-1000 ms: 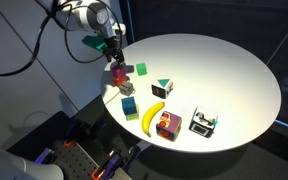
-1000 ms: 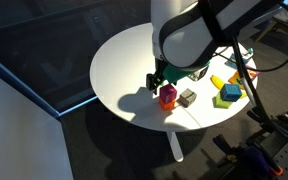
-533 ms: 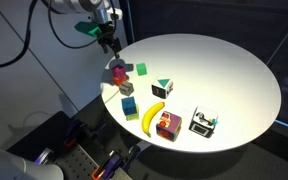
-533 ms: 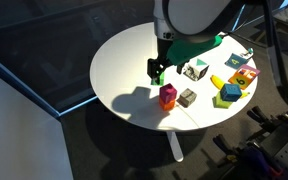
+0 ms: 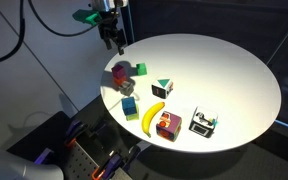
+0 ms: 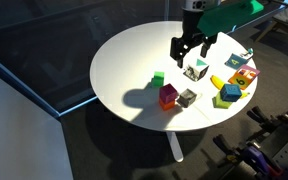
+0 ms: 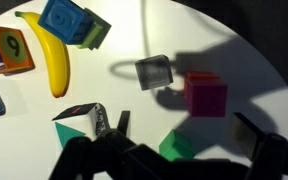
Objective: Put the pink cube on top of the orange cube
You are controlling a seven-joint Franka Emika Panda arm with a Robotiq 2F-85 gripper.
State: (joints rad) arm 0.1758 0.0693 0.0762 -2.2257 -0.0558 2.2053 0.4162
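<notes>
The pink cube (image 6: pixel 168 92) sits on top of the orange cube (image 6: pixel 168 103) near the table edge. The stack also shows in an exterior view (image 5: pixel 119 72). In the wrist view the pink cube (image 7: pixel 206 96) is seen from above, and only a sliver of the orange cube (image 7: pixel 183 82) shows beside it. My gripper (image 5: pixel 112 38) is open and empty. It hangs well above the table, away from the stack, and is also visible in an exterior view (image 6: pixel 191 46) and in the wrist view (image 7: pixel 187 135).
A green cube (image 7: pixel 179 147) and a grey cube (image 7: pixel 154 72) lie close to the stack. A banana (image 7: pixel 54 60), a blue cube (image 7: pixel 74 22), a white-and-green box (image 6: pixel 196 70) and a patterned box (image 5: pixel 167 125) lie on the round white table (image 5: pixel 224 70).
The gripper has let go of the pink cube on the orange cube. It has risen and moved away from the stack, and the cubes have stayed in place.
</notes>
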